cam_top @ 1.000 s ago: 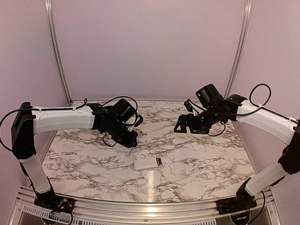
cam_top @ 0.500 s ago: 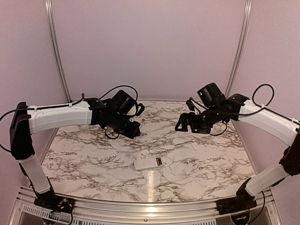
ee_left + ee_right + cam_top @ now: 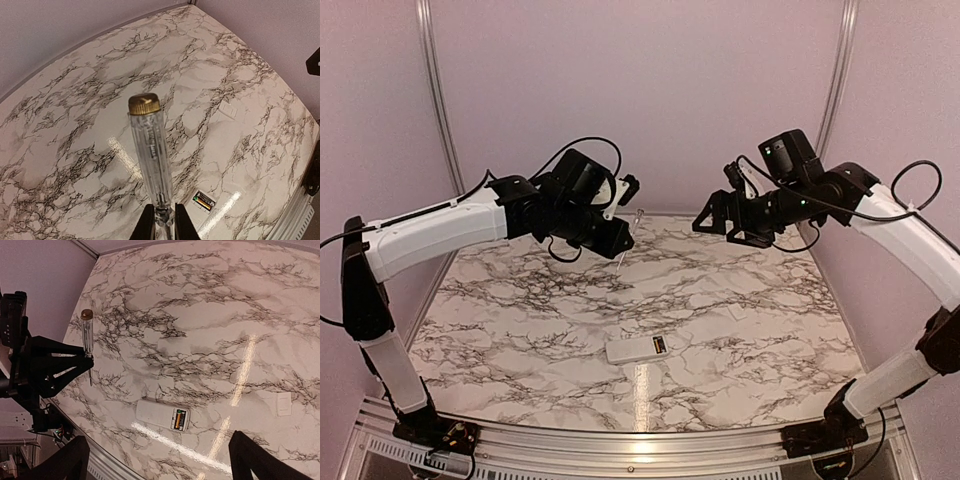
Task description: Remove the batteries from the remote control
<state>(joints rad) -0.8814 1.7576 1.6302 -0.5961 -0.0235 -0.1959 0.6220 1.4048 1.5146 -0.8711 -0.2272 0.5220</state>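
Observation:
The white remote control (image 3: 635,349) lies flat near the table's front, its open recess facing up with the two batteries (image 3: 660,345) inside. They show side by side in the right wrist view (image 3: 180,418), one golden-orange and one dark. The remote (image 3: 156,413) is far below both grippers. My left gripper (image 3: 619,238) is raised above the table's back and shut on a clear-handled screwdriver (image 3: 150,150) with a brass cap. The battery recess (image 3: 203,202) shows below it. My right gripper (image 3: 716,221) is open and empty, high at the back right.
A small flat white rectangular piece (image 3: 737,312) lies on the marble table right of the remote; it also shows in the right wrist view (image 3: 283,404). The table's metal front rail (image 3: 640,445) runs along the near edge. Pink walls enclose the back and sides.
My left gripper has lifted the screwdriver up and back, away from the remote. My right gripper has also risen and swung toward the back. The remote has not moved.

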